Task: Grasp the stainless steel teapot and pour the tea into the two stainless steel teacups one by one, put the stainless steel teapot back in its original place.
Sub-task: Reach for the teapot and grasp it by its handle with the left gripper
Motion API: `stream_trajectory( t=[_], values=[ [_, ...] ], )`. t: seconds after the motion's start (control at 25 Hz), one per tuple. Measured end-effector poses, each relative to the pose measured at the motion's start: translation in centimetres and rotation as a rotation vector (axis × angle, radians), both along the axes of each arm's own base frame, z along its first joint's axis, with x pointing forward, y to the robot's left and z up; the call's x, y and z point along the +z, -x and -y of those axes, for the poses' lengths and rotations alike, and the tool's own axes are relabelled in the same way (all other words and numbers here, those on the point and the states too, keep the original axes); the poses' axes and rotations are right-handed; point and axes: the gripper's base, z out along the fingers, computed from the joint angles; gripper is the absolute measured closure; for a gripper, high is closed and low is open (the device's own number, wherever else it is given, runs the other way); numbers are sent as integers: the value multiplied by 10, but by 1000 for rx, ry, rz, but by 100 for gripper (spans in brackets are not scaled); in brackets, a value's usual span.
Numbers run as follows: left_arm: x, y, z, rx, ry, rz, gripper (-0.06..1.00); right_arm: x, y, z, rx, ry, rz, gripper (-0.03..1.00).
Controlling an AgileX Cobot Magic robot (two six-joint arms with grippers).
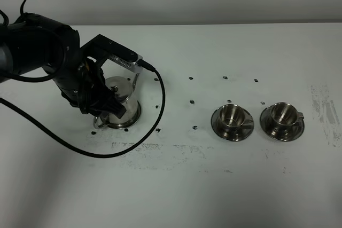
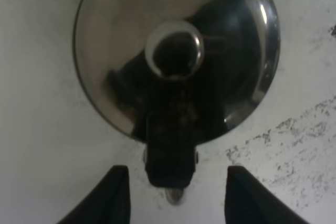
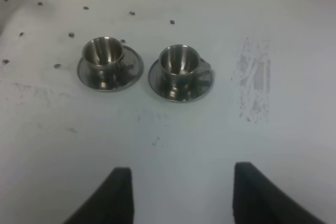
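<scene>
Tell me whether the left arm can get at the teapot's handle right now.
Probably yes: the open left gripper hangs right above the teapot, its handle lined up between the fingers, nothing blocking.

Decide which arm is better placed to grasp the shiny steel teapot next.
Left. The left end effector hangs open over the shiny steel teapot, dark loop handle between its fingers. The right end effector faces the two small steel teacups, teapot outside its view.
</scene>
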Motion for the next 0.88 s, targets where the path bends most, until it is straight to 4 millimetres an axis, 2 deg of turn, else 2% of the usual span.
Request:
stream_trajectory(
  t=[0.44, 0.88],
  values=[
    [-20, -7, 4, 16, 17, -16, 54, 0, 0, 0, -1, -1, 0, 54],
    [-22, -11, 4, 19, 30, 15, 54, 0, 0, 0, 0, 0, 0, 54]
  ],
)
